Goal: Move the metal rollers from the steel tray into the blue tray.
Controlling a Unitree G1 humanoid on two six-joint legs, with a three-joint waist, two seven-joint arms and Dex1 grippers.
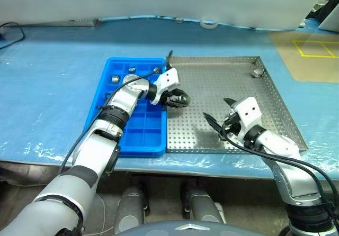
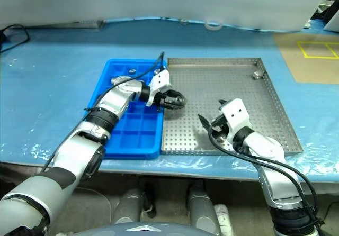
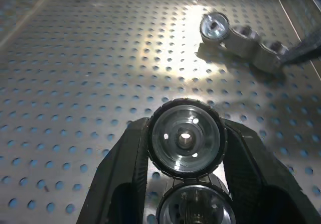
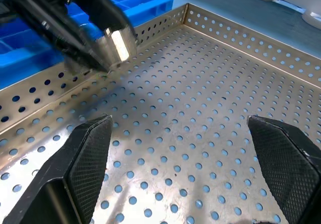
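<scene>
Roller (image 3: 186, 137) in my left end effector (image 1: 179, 98) — fingers pinched on curved sides, above steel tray (image 1: 275, 96) near blue tray (image 1: 108, 90). Looks hard, smooth, probably slippery and dense; grip across barrel, firm. More rollers (image 3: 239, 37) lie on steel tray. My right end effector (image 1: 218, 116) gapes wide, empty.

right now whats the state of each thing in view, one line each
left gripper: shut on a metal roller, lifted off the steel tray
right gripper: open, empty, hanging low over the steel tray
steel tray: nearly emptied, one roller left near its far right corner, three near its front edge
blue tray: rollers in a few far compartments, near compartments empty
</scene>
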